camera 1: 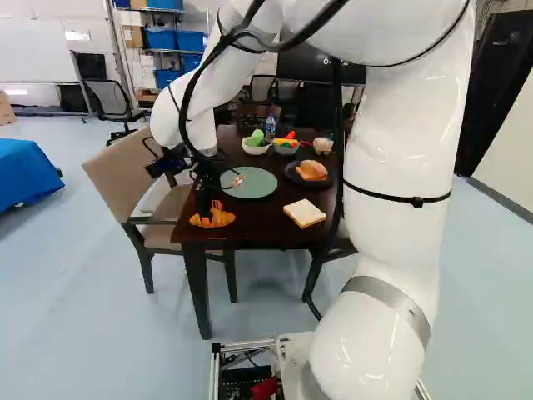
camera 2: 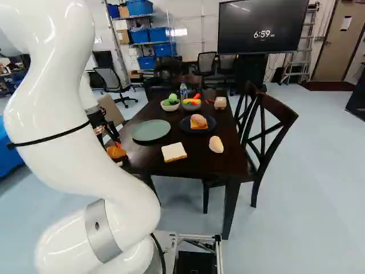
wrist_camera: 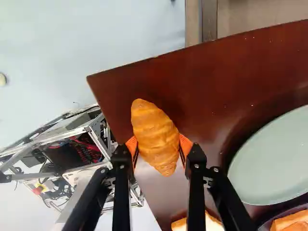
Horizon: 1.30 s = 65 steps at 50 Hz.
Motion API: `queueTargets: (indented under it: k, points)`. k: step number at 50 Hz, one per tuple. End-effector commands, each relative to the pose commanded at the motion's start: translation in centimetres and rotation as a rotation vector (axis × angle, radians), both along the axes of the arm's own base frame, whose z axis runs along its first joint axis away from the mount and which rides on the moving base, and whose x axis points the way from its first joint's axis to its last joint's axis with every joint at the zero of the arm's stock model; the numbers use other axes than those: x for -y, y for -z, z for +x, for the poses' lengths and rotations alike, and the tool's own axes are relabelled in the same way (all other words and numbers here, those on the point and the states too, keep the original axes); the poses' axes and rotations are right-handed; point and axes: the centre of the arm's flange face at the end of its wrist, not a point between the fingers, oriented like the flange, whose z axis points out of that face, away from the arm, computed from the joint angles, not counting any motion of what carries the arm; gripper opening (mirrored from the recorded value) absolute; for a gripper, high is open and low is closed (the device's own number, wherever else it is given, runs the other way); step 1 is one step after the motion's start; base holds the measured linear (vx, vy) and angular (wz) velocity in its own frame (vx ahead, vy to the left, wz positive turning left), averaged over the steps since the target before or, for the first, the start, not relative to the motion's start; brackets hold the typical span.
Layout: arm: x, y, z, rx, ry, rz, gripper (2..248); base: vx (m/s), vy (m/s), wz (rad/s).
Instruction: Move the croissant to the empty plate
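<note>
Your fingers (camera 1: 205,200) grip the croissant (wrist_camera: 155,137) from both sides at the near left corner of the table (wrist_camera: 216,72). Beyond it lies the green plate (camera 2: 151,130), near the bread slice (camera 2: 174,152) and dark plate (camera 2: 211,124) with a bun (camera 2: 198,121); a chair (camera 1: 125,179) stands beside.

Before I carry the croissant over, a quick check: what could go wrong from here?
The croissant is pinched across its width with one end jutting past the fingers, so it might pivot. It is near a corner of the table; a slip could send it to the floor. A low path could clip the green plate.
</note>
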Motion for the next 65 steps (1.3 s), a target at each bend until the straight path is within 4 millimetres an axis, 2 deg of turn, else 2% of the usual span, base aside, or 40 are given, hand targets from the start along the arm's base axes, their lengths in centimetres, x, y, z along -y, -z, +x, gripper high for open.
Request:
queueTargets:
  k: [8, 16, 35, 65]
  points:
    - [0.0, -0.1, 0.0, 0.001, 0.0, 0.001, 123, 0.0, 0.0, 0.0]
    - [0.3, -1.0, 0.0, 0.017, 0.005, 0.012, 123, 0.0, 0.0, 0.0]
    - [1.4, -4.0, 2.4, 0.073, 0.05, 0.052, 123, 0.0, 0.0, 0.0]
    - [7.5, -8.6, 4.4, 0.127, 0.169, 0.072, 123, 0.0, 0.0, 0.0]
